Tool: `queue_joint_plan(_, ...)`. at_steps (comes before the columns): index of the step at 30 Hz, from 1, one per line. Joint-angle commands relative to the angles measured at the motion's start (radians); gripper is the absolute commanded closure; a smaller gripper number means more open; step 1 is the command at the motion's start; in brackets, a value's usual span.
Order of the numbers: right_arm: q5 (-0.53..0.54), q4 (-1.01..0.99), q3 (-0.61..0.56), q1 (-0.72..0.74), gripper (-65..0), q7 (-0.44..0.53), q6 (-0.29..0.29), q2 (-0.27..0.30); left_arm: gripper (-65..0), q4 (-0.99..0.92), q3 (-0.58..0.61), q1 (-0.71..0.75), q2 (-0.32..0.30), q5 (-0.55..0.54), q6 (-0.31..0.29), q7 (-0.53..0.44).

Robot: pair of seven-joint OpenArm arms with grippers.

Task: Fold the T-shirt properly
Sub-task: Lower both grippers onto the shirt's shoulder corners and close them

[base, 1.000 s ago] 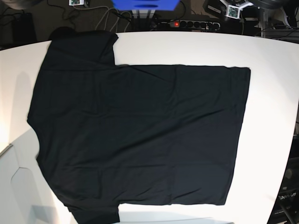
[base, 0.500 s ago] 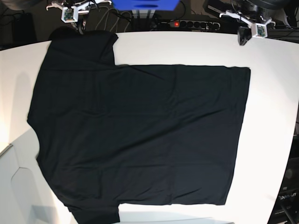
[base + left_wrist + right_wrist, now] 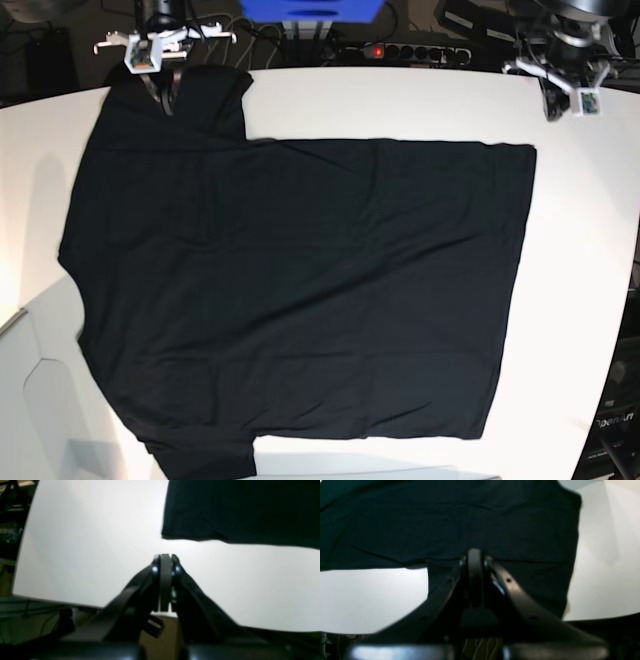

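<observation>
The black T-shirt (image 3: 300,290) lies spread flat on the white table (image 3: 400,100), plain side up, with one sleeve (image 3: 210,100) at the far left and the hem on the right. My right gripper (image 3: 165,100) hangs shut over that far sleeve. In the right wrist view its tips (image 3: 475,552) are pressed together above the dark cloth (image 3: 470,517). My left gripper (image 3: 553,108) is shut above bare table, just beyond the shirt's far right corner. In the left wrist view its closed tips (image 3: 165,556) sit a little short of that corner (image 3: 175,530). Neither gripper holds anything.
Behind the table's far edge are a power strip with a red light (image 3: 400,50), a blue box (image 3: 310,8) and dark cables. The table's edge curves away at the right (image 3: 610,330). A white flat panel lies at the near left (image 3: 30,400).
Both arms have come in from beyond the far edge toward the shirt's far corners, the right one over the sleeve. The shirt has not moved, and both grippers stay shut.
</observation>
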Motion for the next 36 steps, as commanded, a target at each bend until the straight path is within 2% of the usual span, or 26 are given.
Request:
queue_joint_plan(1, 0.0, 0.014, 0.005, -0.008, 0.0, 0.017, -0.001, -0.001, 0.0, 0.015, -0.027, -0.011, -0.008, -0.003, 0.007, -0.004)
queue_joint_plan(4, 0.0, 0.014, 0.005, 0.0, 0.0, 0.0, -0.001, -0.001, -0.1, 0.014, -0.057, -0.061, -0.01, 0.003, 0.007, 0.017)
queue_joint_plan(10, 0.0, 0.014, 0.02, 0.012, 0.0, 0.0, -0.001, 0.001, -1.5, -0.04, -0.053, -0.146, -0.008, 0.112, 0.007, 0.014)
queue_joint_plan(12, 0.0, 0.013, 0.025, 0.02, -3.3, 0.0, -0.001, 0.001, -6.3, -0.094, -0.053, -0.175, -0.014, 0.133, 0.007, 0.014)
queue_joint_plan(16, 0.0, 0.013, 0.051, 0.021, -10.8, 0.0, -0.001, 0.001, -23.0, -0.149, -0.053, -0.19, -0.019, 0.133, 0.007, 0.011)
queue_joint_plan(18, 0.0, 0.013, 0.057, 0.023, -13.6, 0.002, -0.001, 0.001, -28.0, -0.153, -0.053, -0.19, -0.019, 0.133, 0.007, 0.011)
queue_joint_plan(22, 0.0, 0.013, 0.057, 0.039, -16.4, 0.002, -0.001, 0.001, -28.7, -0.166, -0.053, -0.223, -0.019, 0.132, 0.007, 0.011)
queue_joint_plan(28, 0.0, 0.013, 0.055, 0.044, -16.7, 0.0, -0.001, 0.001, -28.9, -0.216, -0.053, -0.276, -0.019, 0.13, 0.007, 0.011)
queue_joint_plan(33, 0.0, 0.013, 0.055, 0.044, -16.7, 0.0, -0.001, 0.001, -28.9, -0.218, -0.025, -0.29, -0.019, 0.053, 0.007, 0.016)
queue_joint_plan(36, 0.0, 0.013, 0.055, 0.043, -16.7, 0.0, -0.001, 0.001, -28.9, -0.239, 0.009, -0.292, -0.019, 0.05, 0.007, 0.013)
